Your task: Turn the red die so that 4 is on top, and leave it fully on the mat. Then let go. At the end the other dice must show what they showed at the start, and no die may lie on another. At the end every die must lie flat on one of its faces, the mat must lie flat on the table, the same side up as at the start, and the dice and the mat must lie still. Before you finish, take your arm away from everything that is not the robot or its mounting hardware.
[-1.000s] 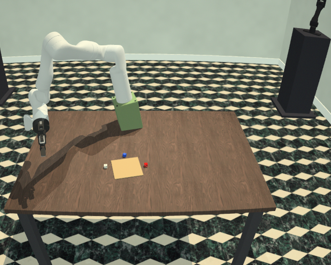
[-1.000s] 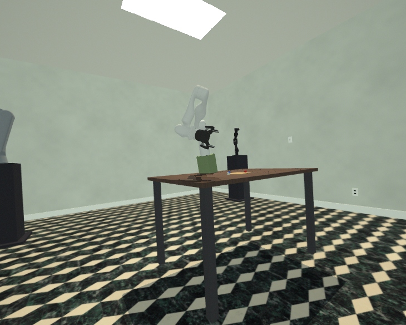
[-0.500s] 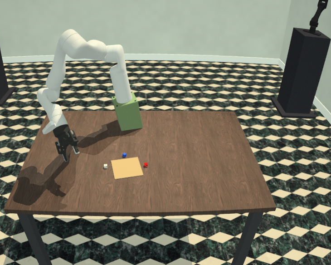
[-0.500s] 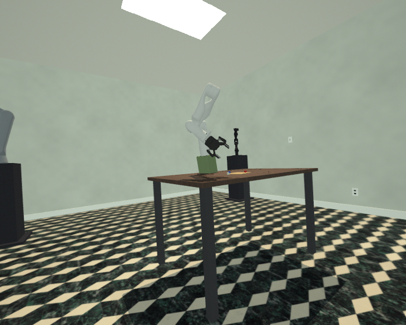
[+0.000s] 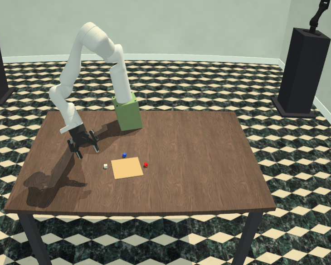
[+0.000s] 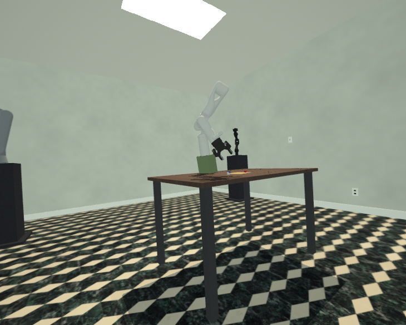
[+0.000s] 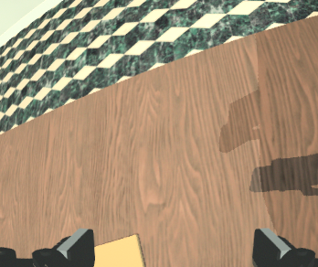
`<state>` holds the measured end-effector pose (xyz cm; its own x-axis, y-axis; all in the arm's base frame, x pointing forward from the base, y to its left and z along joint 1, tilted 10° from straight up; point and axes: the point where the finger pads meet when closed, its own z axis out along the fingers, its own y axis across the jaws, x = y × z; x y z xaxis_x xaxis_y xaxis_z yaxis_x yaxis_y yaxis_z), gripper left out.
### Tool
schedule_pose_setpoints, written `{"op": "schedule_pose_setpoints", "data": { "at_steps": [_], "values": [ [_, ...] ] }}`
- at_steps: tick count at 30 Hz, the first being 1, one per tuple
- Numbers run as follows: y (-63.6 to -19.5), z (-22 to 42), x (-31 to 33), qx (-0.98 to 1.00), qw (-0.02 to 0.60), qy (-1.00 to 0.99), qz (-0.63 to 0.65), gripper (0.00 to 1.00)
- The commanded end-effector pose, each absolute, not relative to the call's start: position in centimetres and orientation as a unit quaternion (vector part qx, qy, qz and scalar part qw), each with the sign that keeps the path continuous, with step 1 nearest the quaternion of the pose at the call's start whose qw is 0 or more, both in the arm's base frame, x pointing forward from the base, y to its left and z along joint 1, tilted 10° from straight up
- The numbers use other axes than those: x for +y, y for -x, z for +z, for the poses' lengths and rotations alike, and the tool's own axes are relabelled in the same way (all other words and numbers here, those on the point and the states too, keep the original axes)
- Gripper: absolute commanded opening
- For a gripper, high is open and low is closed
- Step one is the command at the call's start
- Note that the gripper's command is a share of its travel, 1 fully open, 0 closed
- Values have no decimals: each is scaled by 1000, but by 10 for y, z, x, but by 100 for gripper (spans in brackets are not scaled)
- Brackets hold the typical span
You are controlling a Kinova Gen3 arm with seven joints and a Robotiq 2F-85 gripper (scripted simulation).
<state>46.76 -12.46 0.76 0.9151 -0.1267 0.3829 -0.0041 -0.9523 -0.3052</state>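
Note:
The red die [image 5: 145, 164] [image 6: 245, 171] lies on the table just right of the tan mat [image 5: 127, 167] [image 6: 235, 172], off it. A corner of the mat also shows in the wrist view [image 7: 122, 260]. A blue die [image 5: 124, 154] [image 6: 228, 172] lies by the mat's back edge and a white die [image 5: 105, 166] by its left edge, both off it. The dots on the dice are too small to read. My gripper [image 5: 88, 152] [image 6: 222, 151] [image 7: 174, 249] is open and empty. It hangs above the table, left of and behind the mat.
The arm stands on a green block [image 5: 128, 113] [image 6: 206, 164] at the back of the wooden table [image 5: 188, 159] [image 6: 276, 172]. Black pedestals [image 5: 302, 74] stand on the floor beyond the table.

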Motion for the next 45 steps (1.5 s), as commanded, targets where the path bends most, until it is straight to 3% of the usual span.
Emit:
{"op": "schedule_pose_setpoints", "data": {
  "at_steps": [1,45],
  "values": [
    [-471,10,-119,28,152,967,-205,100],
    [-432,0,-107,-103,78,982,-140,100]
  ]
}}
